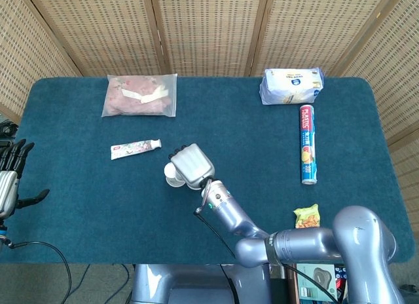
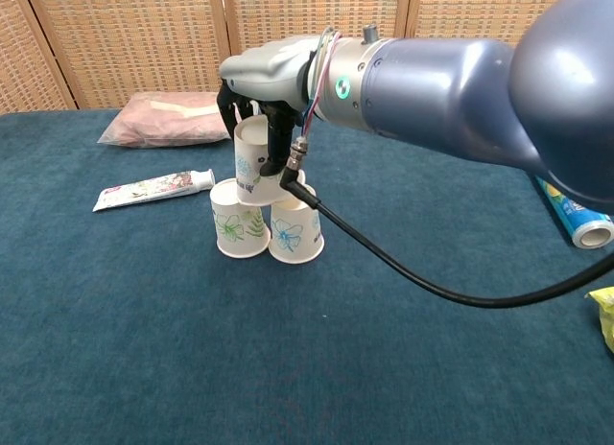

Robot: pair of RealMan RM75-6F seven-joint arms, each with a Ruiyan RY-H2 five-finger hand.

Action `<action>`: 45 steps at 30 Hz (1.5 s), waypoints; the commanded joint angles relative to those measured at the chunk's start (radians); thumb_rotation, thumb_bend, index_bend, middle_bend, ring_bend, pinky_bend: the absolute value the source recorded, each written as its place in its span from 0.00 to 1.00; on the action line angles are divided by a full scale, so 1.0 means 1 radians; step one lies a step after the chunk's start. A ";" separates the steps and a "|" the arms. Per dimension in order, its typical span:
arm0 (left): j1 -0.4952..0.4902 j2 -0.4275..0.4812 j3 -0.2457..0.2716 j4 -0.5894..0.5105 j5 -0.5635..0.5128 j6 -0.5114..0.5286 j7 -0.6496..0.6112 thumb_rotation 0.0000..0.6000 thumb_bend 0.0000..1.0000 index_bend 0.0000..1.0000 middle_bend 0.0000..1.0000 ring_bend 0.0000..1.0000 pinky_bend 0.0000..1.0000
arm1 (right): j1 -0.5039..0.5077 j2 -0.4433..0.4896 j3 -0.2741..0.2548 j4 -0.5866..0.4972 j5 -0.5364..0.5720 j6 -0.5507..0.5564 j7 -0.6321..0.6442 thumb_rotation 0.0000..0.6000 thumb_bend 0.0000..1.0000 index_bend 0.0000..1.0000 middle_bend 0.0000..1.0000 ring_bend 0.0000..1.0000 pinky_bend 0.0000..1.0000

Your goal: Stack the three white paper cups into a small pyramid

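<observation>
Two white paper cups with flower prints stand upside down side by side on the blue table: the left cup [image 2: 236, 222] and the right cup [image 2: 295, 228]. A third cup [image 2: 251, 161], also upside down, sits across their tops, gripped by my right hand [image 2: 264, 81] from above. In the head view the right hand [image 1: 192, 164] covers most of the cups; only parts of the cups show. My left hand [image 1: 9, 176] hangs off the table's left edge, fingers apart, holding nothing.
A toothpaste tube [image 2: 153, 188] lies left of the cups. A pink bag [image 2: 177, 118] lies behind. A plastic wrap roll [image 1: 308, 144], a white packet [image 1: 291, 85] and a yellow snack bag [image 1: 306, 217] lie to the right. A black cable [image 2: 413, 272] trails from my right wrist.
</observation>
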 commanded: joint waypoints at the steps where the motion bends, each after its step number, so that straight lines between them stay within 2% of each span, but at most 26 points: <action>1: -0.001 0.001 -0.001 0.001 -0.001 -0.002 -0.003 1.00 0.21 0.00 0.00 0.00 0.00 | 0.003 -0.006 0.001 0.005 0.004 0.006 0.000 1.00 0.44 0.45 0.51 0.44 0.57; 8: 0.002 0.007 -0.003 -0.001 -0.002 -0.003 -0.013 1.00 0.21 0.00 0.00 0.00 0.00 | 0.012 -0.026 -0.001 0.025 0.019 0.015 -0.006 1.00 0.44 0.46 0.50 0.44 0.57; 10: 0.002 0.008 -0.003 0.000 -0.002 -0.004 -0.014 1.00 0.21 0.00 0.00 0.00 0.00 | 0.013 -0.028 -0.001 0.026 0.020 0.016 -0.007 1.00 0.44 0.44 0.46 0.42 0.56; 14: 0.001 0.009 -0.004 0.002 -0.004 -0.008 -0.018 1.00 0.21 0.00 0.00 0.00 0.00 | 0.014 -0.021 0.000 0.014 0.022 0.010 -0.006 1.00 0.24 0.24 0.24 0.24 0.35; 17: 0.002 0.010 -0.005 0.002 -0.005 -0.008 -0.018 1.00 0.21 0.00 0.00 0.00 0.00 | 0.014 -0.017 -0.005 0.005 0.009 0.020 -0.011 1.00 0.19 0.17 0.17 0.18 0.28; 25: 0.002 0.010 -0.006 0.002 -0.006 -0.009 -0.018 1.00 0.21 0.00 0.00 0.00 0.00 | 0.006 0.019 -0.012 -0.044 -0.011 0.051 -0.027 1.00 0.16 0.15 0.14 0.16 0.23; 30: 0.002 0.009 -0.005 0.001 -0.003 -0.009 -0.017 1.00 0.21 0.00 0.00 0.00 0.00 | -0.023 0.082 -0.030 -0.105 -0.065 0.070 -0.016 1.00 0.16 0.15 0.14 0.16 0.22; 34: 0.002 0.009 -0.003 0.000 0.001 -0.009 -0.017 1.00 0.21 0.00 0.00 0.00 0.00 | -0.061 0.153 -0.062 -0.152 -0.147 0.084 0.008 1.00 0.15 0.15 0.14 0.16 0.19; 37: 0.005 0.008 0.000 -0.002 0.012 -0.001 -0.017 1.00 0.21 0.00 0.00 0.00 0.00 | -0.149 0.275 -0.129 -0.200 -0.343 0.100 0.114 1.00 0.15 0.15 0.14 0.16 0.19; 38: 0.008 0.007 0.005 -0.006 0.021 0.003 -0.016 1.00 0.21 0.00 0.00 0.00 0.00 | -0.210 0.339 -0.172 -0.194 -0.450 0.142 0.176 1.00 0.15 0.15 0.14 0.16 0.18; 41: 0.014 0.002 0.013 -0.012 0.036 0.016 -0.009 1.00 0.21 0.00 0.00 0.00 0.00 | -0.325 0.427 -0.261 -0.123 -0.711 0.219 0.404 1.00 0.15 0.15 0.15 0.16 0.18; 45: 0.023 -0.009 0.020 -0.017 0.048 0.032 0.001 1.00 0.21 0.00 0.00 0.00 0.00 | -0.447 0.468 -0.333 0.002 -0.868 0.329 0.596 1.00 0.13 0.15 0.15 0.16 0.16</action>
